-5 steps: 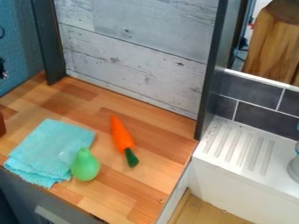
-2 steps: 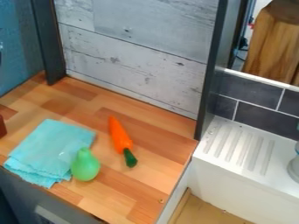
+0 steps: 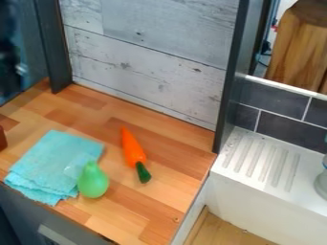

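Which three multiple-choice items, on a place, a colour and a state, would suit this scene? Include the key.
1. Where is the green pear?
A) Beside the carrot's orange tip
B) At the right-hand edge of the cloth
C) On the white ridged surface

2. What colour is the carrot's top?
A) Dark green
B) Yellow
C) White

3. How does the cloth lie?
A) Rolled into a tube
B) Crumpled into a ball
C) Folded flat

Key:
1 B: the pear overlaps that edge in the picture.
2 A: the top contrasts with the orange root.
3 C: layered edges show on the wooden counter.
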Robot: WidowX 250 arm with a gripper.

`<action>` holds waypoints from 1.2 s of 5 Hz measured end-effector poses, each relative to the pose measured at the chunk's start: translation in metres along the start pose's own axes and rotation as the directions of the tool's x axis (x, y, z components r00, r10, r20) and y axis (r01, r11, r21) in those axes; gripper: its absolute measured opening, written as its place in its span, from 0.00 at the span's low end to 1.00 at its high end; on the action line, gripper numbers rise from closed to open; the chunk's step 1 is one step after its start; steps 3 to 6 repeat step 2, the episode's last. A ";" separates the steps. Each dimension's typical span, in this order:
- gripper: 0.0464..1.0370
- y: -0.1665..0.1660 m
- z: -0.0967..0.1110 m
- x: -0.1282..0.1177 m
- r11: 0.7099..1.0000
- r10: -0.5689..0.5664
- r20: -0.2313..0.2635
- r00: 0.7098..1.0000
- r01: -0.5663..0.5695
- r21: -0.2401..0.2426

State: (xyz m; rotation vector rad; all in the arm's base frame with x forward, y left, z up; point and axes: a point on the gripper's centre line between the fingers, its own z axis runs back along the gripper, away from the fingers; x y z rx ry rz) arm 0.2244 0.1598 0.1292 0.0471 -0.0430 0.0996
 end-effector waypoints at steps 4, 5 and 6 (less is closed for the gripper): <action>0.96 -0.044 -0.024 -0.009 0.993 -0.120 -0.059 0.991 0.118 -0.029; 0.96 -0.044 -0.024 -0.009 0.993 -0.120 -0.059 0.991 0.118 -0.029; 0.96 -0.044 -0.024 -0.009 0.993 -0.120 -0.059 0.991 0.118 -0.029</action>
